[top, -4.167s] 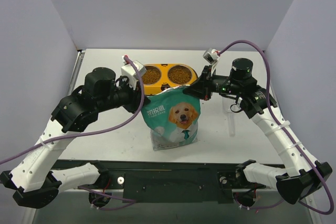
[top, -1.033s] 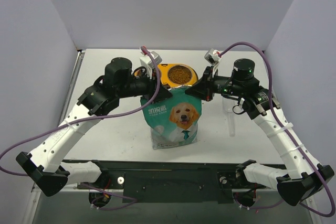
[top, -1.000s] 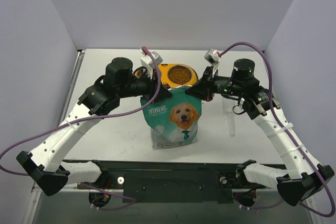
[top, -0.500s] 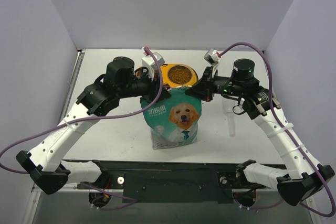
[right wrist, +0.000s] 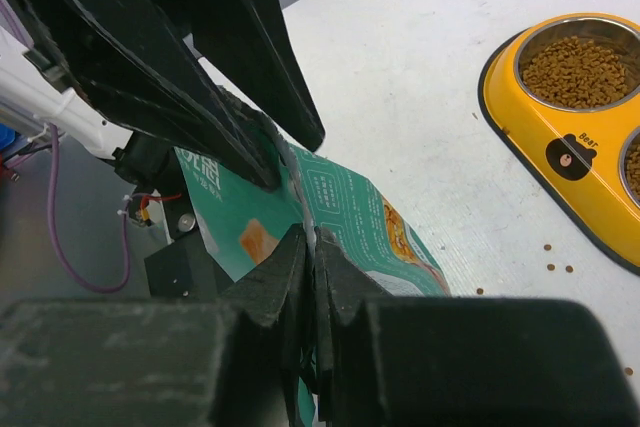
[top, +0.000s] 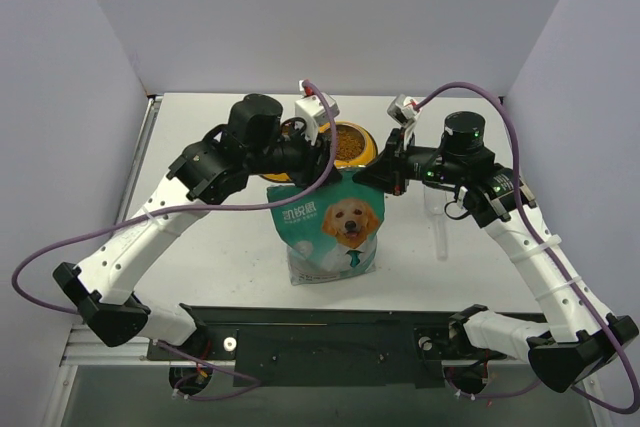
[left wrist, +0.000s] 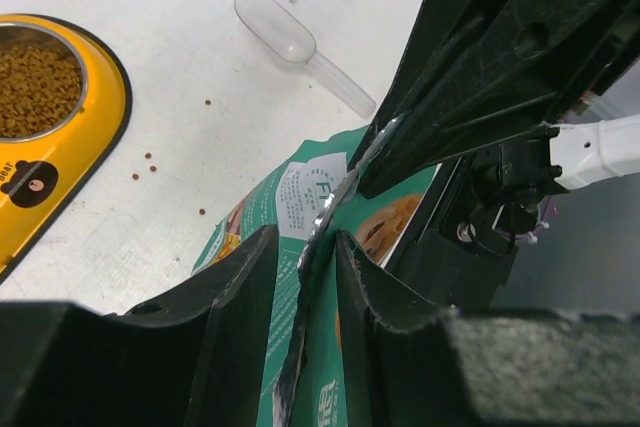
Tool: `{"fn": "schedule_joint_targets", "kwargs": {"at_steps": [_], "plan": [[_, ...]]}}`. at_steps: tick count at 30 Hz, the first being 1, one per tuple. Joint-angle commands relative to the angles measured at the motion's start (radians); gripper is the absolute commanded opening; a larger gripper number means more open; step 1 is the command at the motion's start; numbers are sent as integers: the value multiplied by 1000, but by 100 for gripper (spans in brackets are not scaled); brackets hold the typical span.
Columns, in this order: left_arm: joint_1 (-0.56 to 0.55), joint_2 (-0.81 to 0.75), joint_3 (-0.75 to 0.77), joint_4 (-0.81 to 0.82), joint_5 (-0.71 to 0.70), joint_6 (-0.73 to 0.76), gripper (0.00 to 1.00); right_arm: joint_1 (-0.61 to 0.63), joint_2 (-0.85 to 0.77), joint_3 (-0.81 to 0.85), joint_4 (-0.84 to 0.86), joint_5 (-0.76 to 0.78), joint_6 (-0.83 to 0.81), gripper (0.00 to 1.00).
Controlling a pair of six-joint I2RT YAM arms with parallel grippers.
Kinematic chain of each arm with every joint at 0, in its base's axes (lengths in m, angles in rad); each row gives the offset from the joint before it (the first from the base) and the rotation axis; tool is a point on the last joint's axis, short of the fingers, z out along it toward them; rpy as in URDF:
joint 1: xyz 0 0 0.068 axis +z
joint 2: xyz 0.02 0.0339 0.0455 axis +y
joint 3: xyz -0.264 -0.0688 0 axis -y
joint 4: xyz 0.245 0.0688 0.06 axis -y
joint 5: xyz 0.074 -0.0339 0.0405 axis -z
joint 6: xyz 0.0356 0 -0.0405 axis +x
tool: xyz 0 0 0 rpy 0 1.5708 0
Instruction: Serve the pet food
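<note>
The pet food [top: 348,144] is brown kibble lying in the bowls of a yellow feeder [top: 369,150] at the back of the table; the left wrist view shows one filled bowl [left wrist: 35,87], the right wrist view another [right wrist: 580,72]. A teal bag [top: 335,227] printed with a dog stands upright in front of the feeder. My right gripper [right wrist: 312,239] is shut on the bag's top seam at its right corner. My left gripper [left wrist: 302,247] straddles the same seam near its middle, jaws open, with a gap on the left side.
A clear plastic scoop [left wrist: 290,42] lies on the table to the right of the bag [top: 438,227]. Loose kibble pellets [left wrist: 150,162] are scattered on the white table between bag and feeder. My left arm [top: 250,137] covers the feeder's left bowl from above.
My left arm has swung right along the bag's top edge, from its left corner toward the middle, now hiding more of the feeder. The right arm and the bag have stayed put.
</note>
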Motion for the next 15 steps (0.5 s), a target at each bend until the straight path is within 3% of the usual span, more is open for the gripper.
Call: {"fn": "schedule_joint_targets", "kwargs": {"at_steps": [1, 3, 5, 6, 9, 15], "plan": [[-7, 40, 65, -63, 45, 46, 39, 1, -16, 67, 53, -8, -18, 0], [-12, 51, 74, -75, 56, 53, 34, 3, -20, 67, 53, -5, -18, 0], [-15, 54, 77, -78, 57, 58, 18, 3, -21, 67, 52, -2, -19, 0], [-17, 54, 80, -81, 45, 66, 0, 1, -24, 66, 50, 4, -21, 0], [-26, 43, 76, -66, 20, 87, 0, -2, -29, 64, 37, 39, -33, 2], [-33, 25, 76, -43, 30, 89, 0, -2, -27, 73, -25, 33, -68, 28]]}}
